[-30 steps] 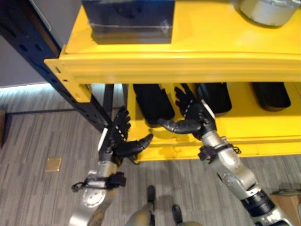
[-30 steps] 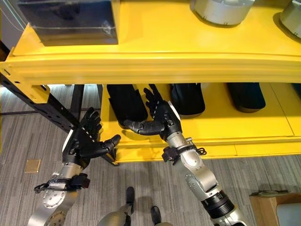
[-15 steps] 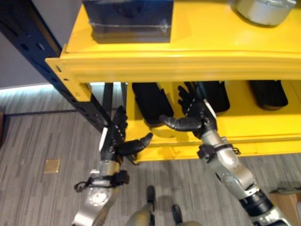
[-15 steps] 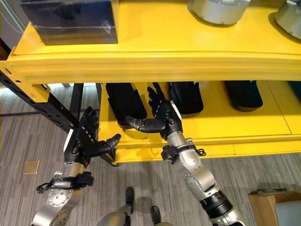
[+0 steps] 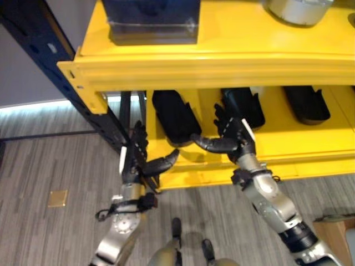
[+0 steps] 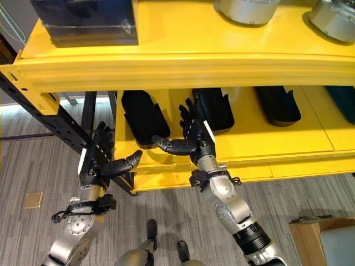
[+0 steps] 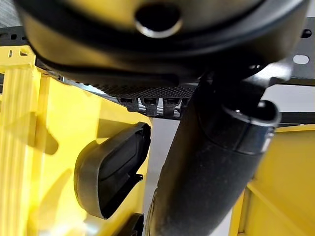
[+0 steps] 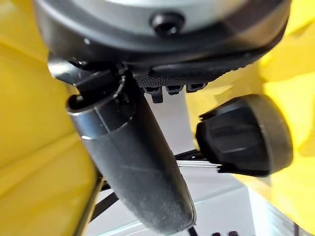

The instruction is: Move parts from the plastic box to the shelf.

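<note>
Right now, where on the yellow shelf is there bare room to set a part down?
The top level of the yellow metal shelf is bare between the dark plastic box and the silver round part. The lower level is crowded: black oblong parts lie in a row, with narrow yellow gaps between them. Both open hands, left hand and right hand, are at its front edge.

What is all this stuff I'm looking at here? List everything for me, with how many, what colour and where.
Shelf: one, yellow, with dark blue uprights, two levels.
Plastic box: one, dark, upper level, left end.
Round metal parts: two, silver-grey, upper level, right.
Black parts: at least three, lower level, side by side.
Floor: grey planks, below.
Left robot hand: dark, open, empty, by the shelf's left upright.
Right robot hand: dark, open, empty, before the lower level.
</note>
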Available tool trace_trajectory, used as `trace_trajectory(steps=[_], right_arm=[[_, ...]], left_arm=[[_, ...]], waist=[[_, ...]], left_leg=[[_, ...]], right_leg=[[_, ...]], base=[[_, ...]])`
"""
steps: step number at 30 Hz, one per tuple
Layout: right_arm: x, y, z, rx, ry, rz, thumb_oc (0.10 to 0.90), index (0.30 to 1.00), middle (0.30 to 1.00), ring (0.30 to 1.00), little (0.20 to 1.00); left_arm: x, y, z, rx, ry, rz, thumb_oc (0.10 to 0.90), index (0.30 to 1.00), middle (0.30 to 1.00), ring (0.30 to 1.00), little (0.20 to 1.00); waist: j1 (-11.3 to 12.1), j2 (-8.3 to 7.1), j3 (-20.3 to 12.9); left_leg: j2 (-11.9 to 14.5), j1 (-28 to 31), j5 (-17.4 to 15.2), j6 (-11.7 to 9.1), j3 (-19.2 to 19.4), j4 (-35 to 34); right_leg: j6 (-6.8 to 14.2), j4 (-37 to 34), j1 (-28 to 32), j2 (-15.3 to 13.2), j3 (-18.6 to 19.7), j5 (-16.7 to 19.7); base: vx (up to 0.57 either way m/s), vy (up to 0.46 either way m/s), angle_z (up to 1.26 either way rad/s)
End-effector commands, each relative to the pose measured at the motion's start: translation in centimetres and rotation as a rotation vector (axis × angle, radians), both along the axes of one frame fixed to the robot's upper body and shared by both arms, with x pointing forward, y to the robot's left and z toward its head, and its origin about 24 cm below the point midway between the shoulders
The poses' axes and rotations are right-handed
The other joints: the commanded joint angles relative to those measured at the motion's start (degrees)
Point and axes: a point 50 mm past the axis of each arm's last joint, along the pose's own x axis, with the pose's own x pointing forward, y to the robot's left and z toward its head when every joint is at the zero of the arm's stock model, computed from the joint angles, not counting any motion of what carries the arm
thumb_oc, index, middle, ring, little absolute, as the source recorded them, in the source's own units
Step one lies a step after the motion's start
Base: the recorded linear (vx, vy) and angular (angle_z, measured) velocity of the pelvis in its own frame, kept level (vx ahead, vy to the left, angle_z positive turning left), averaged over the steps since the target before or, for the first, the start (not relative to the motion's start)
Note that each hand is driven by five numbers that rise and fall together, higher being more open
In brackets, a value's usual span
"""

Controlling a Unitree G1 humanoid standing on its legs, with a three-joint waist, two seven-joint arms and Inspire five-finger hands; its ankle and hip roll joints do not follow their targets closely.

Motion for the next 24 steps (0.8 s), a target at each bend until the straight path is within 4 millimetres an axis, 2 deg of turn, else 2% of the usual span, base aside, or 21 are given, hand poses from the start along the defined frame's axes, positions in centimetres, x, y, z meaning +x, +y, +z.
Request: trace_trajectory(steps=[1,11,24], right_arm=[[0.8,2.2,6.0,0.128,-0.252,0.082,0.900,1.000,1.000,1.000,1.000],[1.2,3.4,5.1,0.162,-0.188,0.126,0.900,1.000,1.000,1.000,1.000],[1.3,3.8,5.1,0.159,-0.186,0.122,0.900,1.000,1.000,1.000,1.000]], left_arm=[[4.5,-1.8,9.4,-0.059,-0.445,-0.057,0.900,1.000,1.000,1.000,1.000],[4.8,-4.5,10.6,-0.154,-0.474,-0.163,0.900,1.000,1.000,1.000,1.000],[4.7,-6.4,12.4,-0.214,-0.528,-0.227,0.900,1.000,1.000,1.000,1.000]], waist=[[-2.4,0.31,-3.9],[-2.9,0.95,-3.4],[-3.8,1.65,-2.9]], left_leg=[[6.0,7.5,-4.8,-4.9,0.8,-0.2],[6.4,7.4,-4.6,-5.0,1.1,-0.2],[6.6,7.7,-4.5,-5.2,1.3,-0.4]], right_leg=[[0.7,3.4,-3.6,-2.2,-0.9,-3.1],[0.4,4.2,-4.4,-1.7,-0.4,-3.3],[0.1,5.8,-5.4,-1.1,0.1,-3.8]], base=[[0.00,0.000,0.00],[0.00,-0.002,-0.01],[0.00,0.000,0.00]])
